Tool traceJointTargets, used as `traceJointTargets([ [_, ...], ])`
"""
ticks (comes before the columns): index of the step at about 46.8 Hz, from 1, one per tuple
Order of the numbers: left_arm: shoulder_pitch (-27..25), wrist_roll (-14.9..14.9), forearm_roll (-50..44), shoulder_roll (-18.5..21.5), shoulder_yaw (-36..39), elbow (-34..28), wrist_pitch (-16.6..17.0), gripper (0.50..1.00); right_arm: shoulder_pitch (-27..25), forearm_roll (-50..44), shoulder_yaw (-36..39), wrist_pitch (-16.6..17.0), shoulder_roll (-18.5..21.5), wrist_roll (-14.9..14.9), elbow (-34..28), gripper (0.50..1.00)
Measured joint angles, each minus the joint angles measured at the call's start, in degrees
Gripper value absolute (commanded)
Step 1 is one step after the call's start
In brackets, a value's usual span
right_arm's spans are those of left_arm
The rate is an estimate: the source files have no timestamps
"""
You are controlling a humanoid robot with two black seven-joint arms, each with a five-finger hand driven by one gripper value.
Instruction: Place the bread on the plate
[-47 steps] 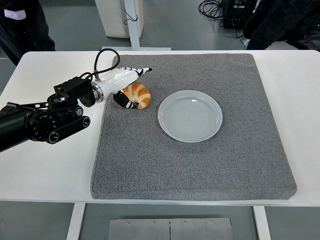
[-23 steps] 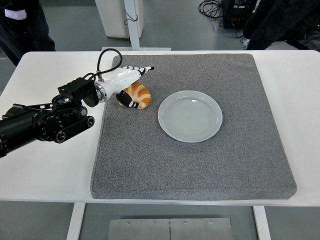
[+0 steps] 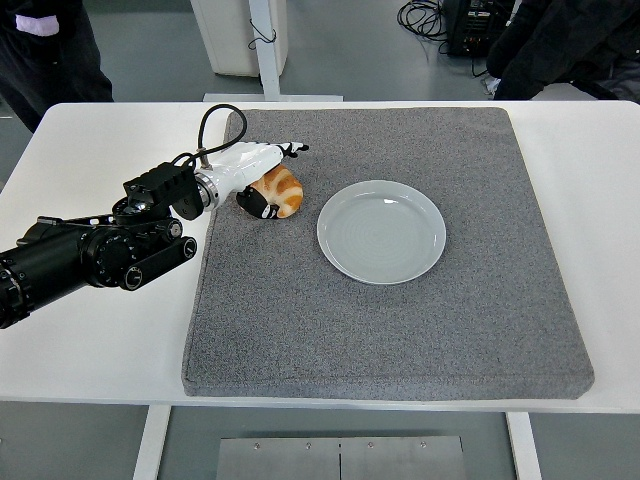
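An orange-and-white bread roll (image 3: 283, 190) lies on the grey mat, just left of the plate. The pale grey plate (image 3: 381, 232) stands bare near the mat's middle, a short gap to the bread's right. My left hand (image 3: 272, 180), white with black-striped fingers, reaches in from the left and wraps the bread: its thumb presses the near side and its fingers (image 3: 290, 150) curl over the far side. The hand hides the bread's left end. No right arm shows.
The grey mat (image 3: 400, 330) covers most of the white table (image 3: 90, 330). A black cable (image 3: 212, 122) loops up behind my left wrist. People in dark clothes stand at the top left (image 3: 50, 50) and top right (image 3: 560, 45), beyond the table.
My left arm has come down a little. The fingers have curled in closer over the bread, which stays in about the same spot on the mat.
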Motion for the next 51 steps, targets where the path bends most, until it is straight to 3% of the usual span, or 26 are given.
traceJointTargets([
  [12,0.0,0.1,-1.8,-0.6,0.2,0.7,-0.5,0.822,0.0,0.0,0.0,0.0,0.0,0.0,0.0,1.000],
  [14,0.0,0.1,-1.8,-0.6,0.2,0.7,-0.6,0.799,0.0,0.0,0.0,0.0,0.0,0.0,0.0,1.000],
  [16,0.0,0.0,-1.8,-0.6,0.2,0.7,-0.6,0.748,0.0,0.0,0.0,0.0,0.0,0.0,0.0,1.000],
  [22,0.4,0.0,-2.0,-1.0,0.1,0.7,-0.8,0.500,0.0,0.0,0.0,0.0,0.0,0.0,0.0,1.000],
  [30,0.4,-0.3,-3.1,-1.1,0.0,0.7,-2.5,0.500,0.0,0.0,0.0,0.0,0.0,0.0,0.0,1.000],
  [38,-0.7,-1.9,-3.4,-1.0,0.1,0.5,-2.8,0.500,0.0,0.0,0.0,0.0,0.0,0.0,0.0,1.000],
  [51,-3.6,-2.0,-3.4,0.4,0.1,-0.5,-2.8,0.500,0.0,0.0,0.0,0.0,0.0,0.0,0.0,1.000],
])
